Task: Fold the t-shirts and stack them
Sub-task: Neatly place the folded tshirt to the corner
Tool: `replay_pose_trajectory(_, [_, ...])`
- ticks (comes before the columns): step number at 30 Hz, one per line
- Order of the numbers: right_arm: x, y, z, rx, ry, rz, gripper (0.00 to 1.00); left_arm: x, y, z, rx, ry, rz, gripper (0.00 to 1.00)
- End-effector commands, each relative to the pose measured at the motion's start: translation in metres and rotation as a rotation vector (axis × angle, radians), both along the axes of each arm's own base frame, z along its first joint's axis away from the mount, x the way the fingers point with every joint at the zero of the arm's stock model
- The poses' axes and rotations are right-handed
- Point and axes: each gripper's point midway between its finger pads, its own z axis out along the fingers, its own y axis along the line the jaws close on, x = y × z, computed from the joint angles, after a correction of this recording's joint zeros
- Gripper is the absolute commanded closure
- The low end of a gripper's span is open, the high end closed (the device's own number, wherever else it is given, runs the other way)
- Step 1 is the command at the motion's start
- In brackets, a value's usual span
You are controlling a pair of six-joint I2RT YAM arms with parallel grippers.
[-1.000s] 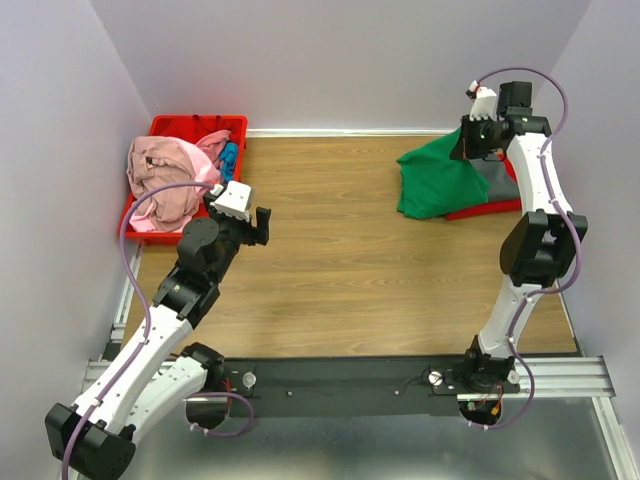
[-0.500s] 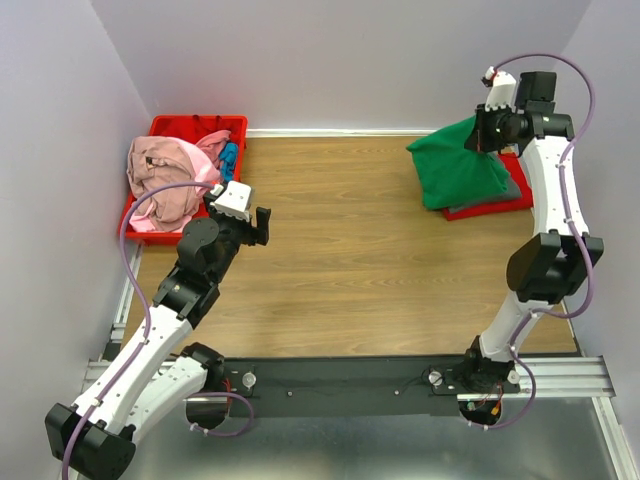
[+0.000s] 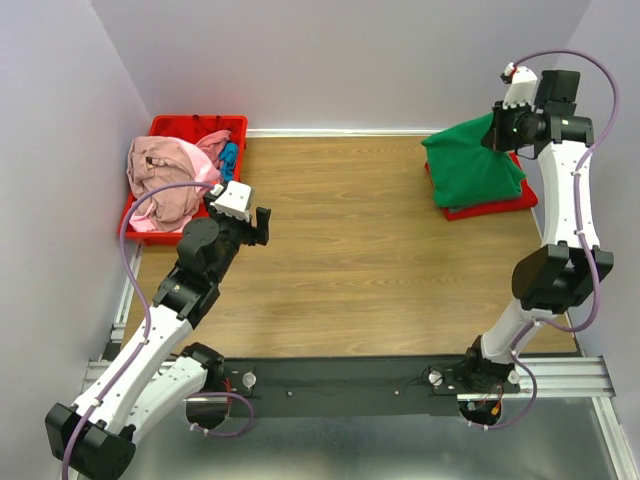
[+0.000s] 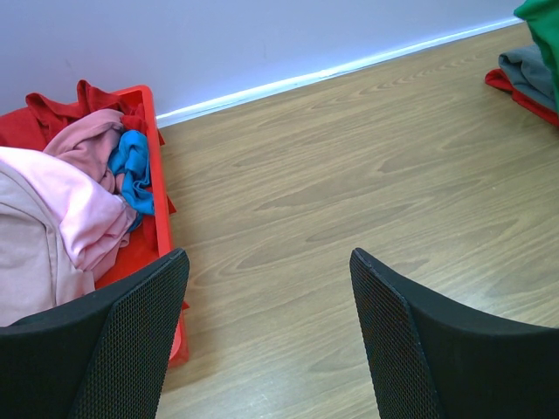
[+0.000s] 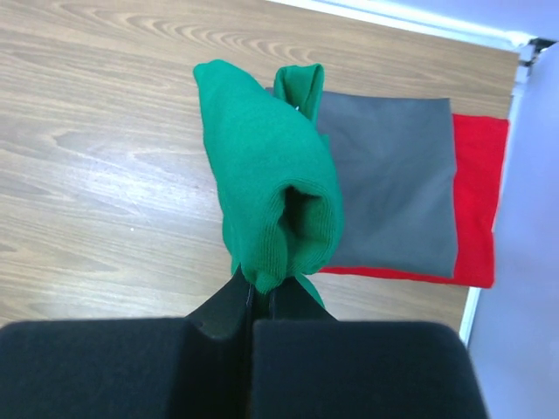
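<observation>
The right gripper (image 3: 498, 130), jaws clamped on the green t-shirt (image 3: 470, 172), has swung rightward and farther back. The shirt now hangs over the folded grey t-shirt (image 5: 393, 175), formerly left of it.

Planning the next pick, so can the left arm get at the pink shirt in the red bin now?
Probably yes: the left end effector is open and empty, and the pink shirt lies uncovered atop the red bin, close beside it.
</observation>
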Motion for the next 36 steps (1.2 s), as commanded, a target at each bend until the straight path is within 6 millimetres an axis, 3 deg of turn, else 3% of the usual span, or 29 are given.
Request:
replay_pose_trajectory(1, [-0.014,-0.01,0.026,-0.025,-0.059,-0.018,1.0,0.001,0.004,0.005,-0.001,-0.027,0.021,0.18])
replay_pose_trajectory(12, [-0.019,-0.016,0.023,-0.026,-0.048,-0.023,1.0,0.001,0.004,0.005,-0.001,-0.027,0.02,0.18])
replay_pose_trajectory(19, [-0.014,-0.02,0.005,-0.029,-0.011,-0.018,1.0,0.001,0.004,0.004,0.001,-0.026,0.018,0.18])
replay_pose_trajectory(26, [0.007,-0.027,-0.011,-0.04,0.015,-0.016,0.99,0.002,0.004,0.002,0.004,-0.021,0.021,0.18])
replay_pose_trajectory(29, [0.018,-0.03,-0.007,-0.052,-0.003,-0.018,1.0,0.002,0.004,0.001,0.005,-0.019,0.021,0.18])
replay_pose_trajectory(36, [0.046,-0.048,-0.024,-0.105,0.005,-0.055,1.0,0.003,0.004,0.0,0.008,-0.014,0.024,0.18])
